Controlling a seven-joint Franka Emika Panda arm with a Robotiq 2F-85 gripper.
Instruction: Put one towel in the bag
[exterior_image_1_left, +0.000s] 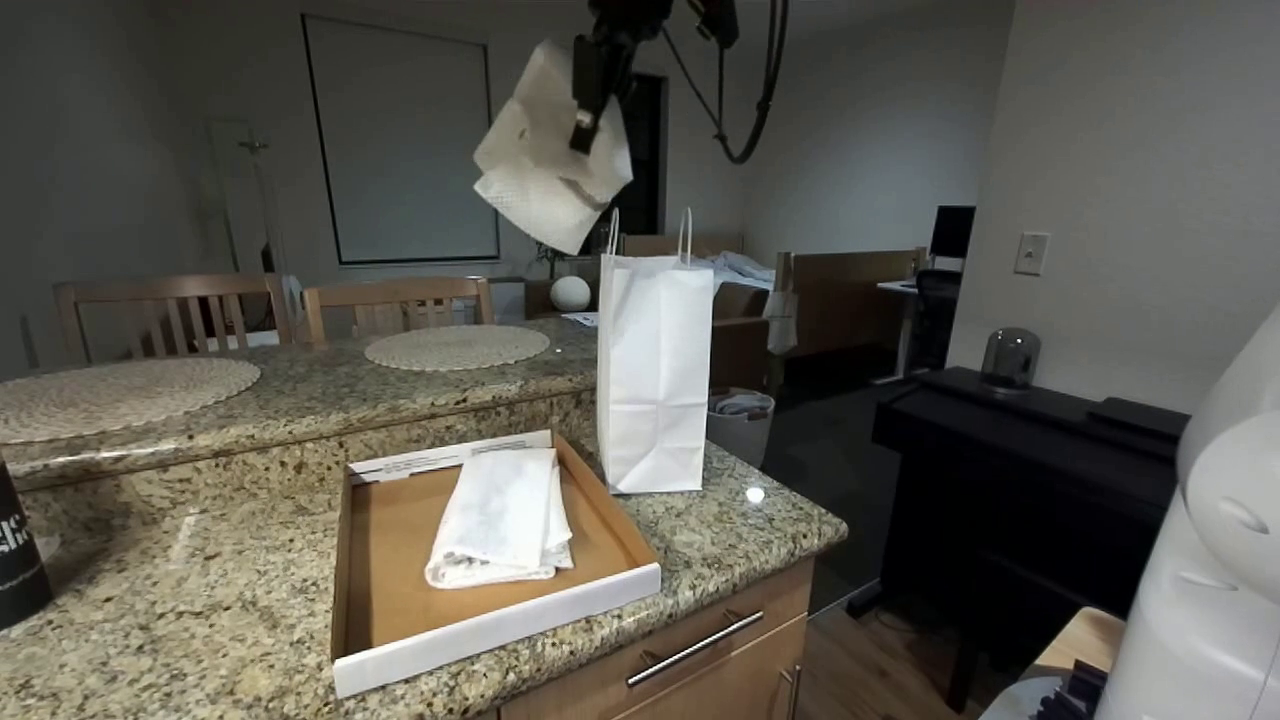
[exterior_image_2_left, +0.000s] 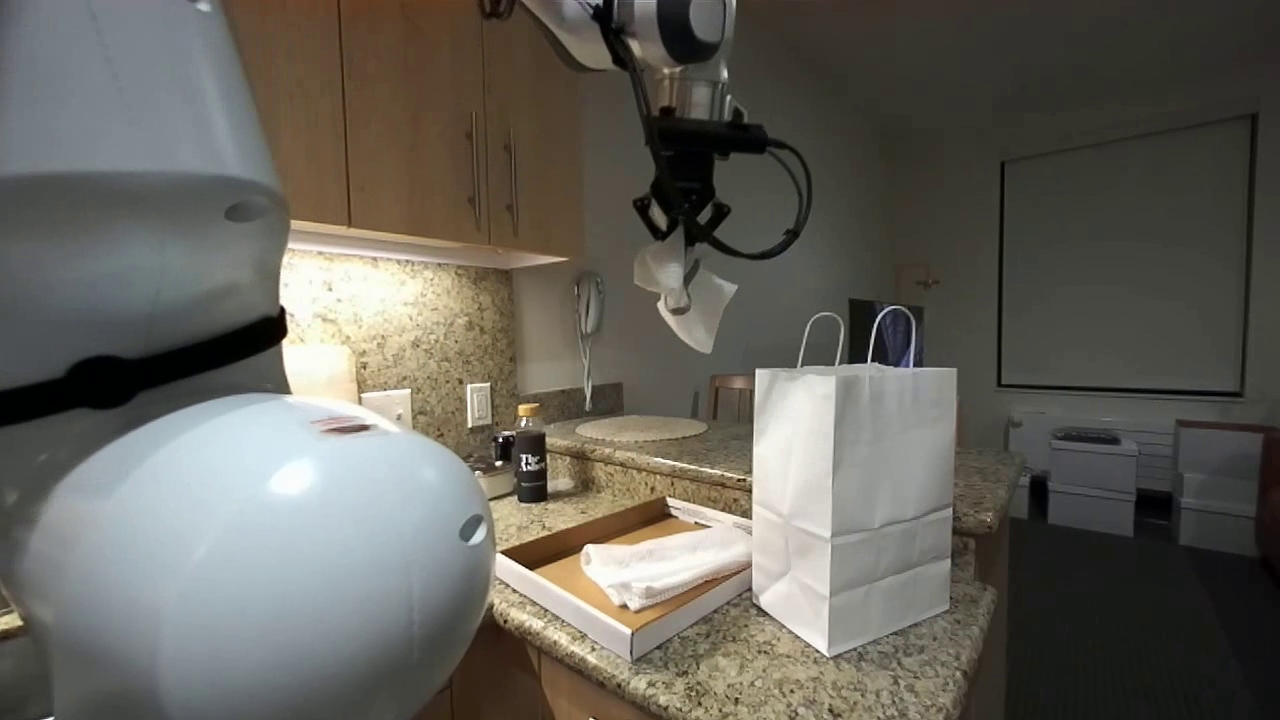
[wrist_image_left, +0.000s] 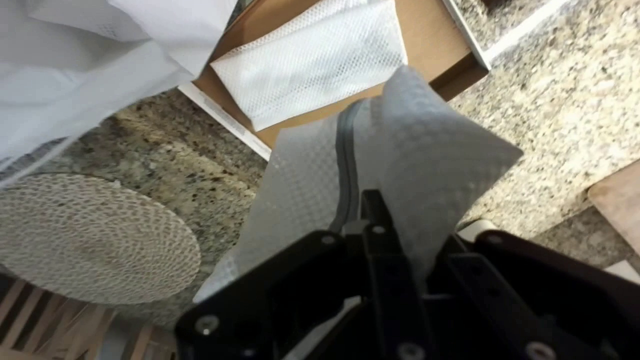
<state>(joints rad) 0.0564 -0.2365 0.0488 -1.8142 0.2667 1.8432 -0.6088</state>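
Arm sticker (exterior_image_2_left: 348, 426): about 8 o'clock from the gripper (exterior_image_2_left: 684, 285) in an exterior view, some red on it, print way too tiny for me to read.
Bottle (exterior_image_2_left: 531, 468): dark one with a tan cap, around 7 o'clock from the gripper; white lettering reads "The", then a word starting "Ash", wouldn't swear to the rest.
Cardboard tray (exterior_image_2_left: 570, 608): on the granite counter (exterior_image_2_left: 720, 650), 6 o'clock and well below; small print along its white back rim, illegible tbh.
Folded towel (exterior_image_2_left: 665, 568): white, lying in the tray, also 6 o'clock, well apart from the gripper.
Gripper: clenched on the held towel (exterior_image_2_left: 708, 305), up in the air in both exterior views.
Held towel: pinched right between the fingers (wrist_image_left: 385, 255), so touching them, kinda crumpled, one loose corner drooping toward 5 o'clock; it's higher than and outside the paper bag (exterior_image_2_left: 855, 500). In the wrist view it fans out toward 12 from the fingers, with a grey band across it.
Paper bag: white, upright on the counter just beside the tray, at 5 o'clock and lower than the gripper, both handles sticking up.
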